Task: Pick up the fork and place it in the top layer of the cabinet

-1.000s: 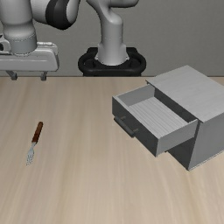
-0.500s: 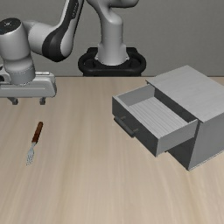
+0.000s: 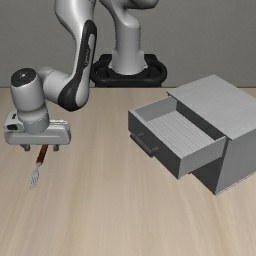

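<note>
A fork (image 3: 38,172) with a brown handle and silver tines lies on the wooden table at the exterior view's left. My gripper (image 3: 40,150) hangs directly over the handle end, its two fingers spread to either side of it, open and holding nothing. The grey cabinet (image 3: 215,130) stands at the exterior view's right, and its top drawer (image 3: 178,133) is pulled out toward the left, showing an empty inside.
The robot's black base (image 3: 128,70) sits at the far edge of the table (image 3: 110,215). Bare wood stretches between the fork and the cabinet.
The gripper has come down and moved a little to the right, from high above the table's left side to just over the fork's handle. The fork and drawer have not moved.
</note>
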You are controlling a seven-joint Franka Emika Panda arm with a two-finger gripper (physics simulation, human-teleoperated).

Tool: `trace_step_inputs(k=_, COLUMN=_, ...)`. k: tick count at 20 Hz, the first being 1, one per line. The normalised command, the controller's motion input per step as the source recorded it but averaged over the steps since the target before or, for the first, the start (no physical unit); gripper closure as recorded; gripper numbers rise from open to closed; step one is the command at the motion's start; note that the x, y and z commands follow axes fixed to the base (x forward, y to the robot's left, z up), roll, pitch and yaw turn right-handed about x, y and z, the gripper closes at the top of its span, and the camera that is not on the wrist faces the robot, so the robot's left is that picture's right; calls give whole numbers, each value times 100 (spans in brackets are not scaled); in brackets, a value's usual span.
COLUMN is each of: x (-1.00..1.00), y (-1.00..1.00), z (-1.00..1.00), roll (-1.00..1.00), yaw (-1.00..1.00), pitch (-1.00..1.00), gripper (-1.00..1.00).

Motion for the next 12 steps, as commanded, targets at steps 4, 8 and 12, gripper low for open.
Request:
trace_step_inputs(k=4, x=0, y=0, z=-25, roll=0, yaw=0, pitch=0, gripper=100)
trace_step_inputs(k=8, x=0, y=0, z=0, roll=0, yaw=0, pitch=0, gripper=100)
trace_step_inputs(k=12, x=0, y=0, z=50, roll=0, yaw=0, pitch=0, gripper=100)
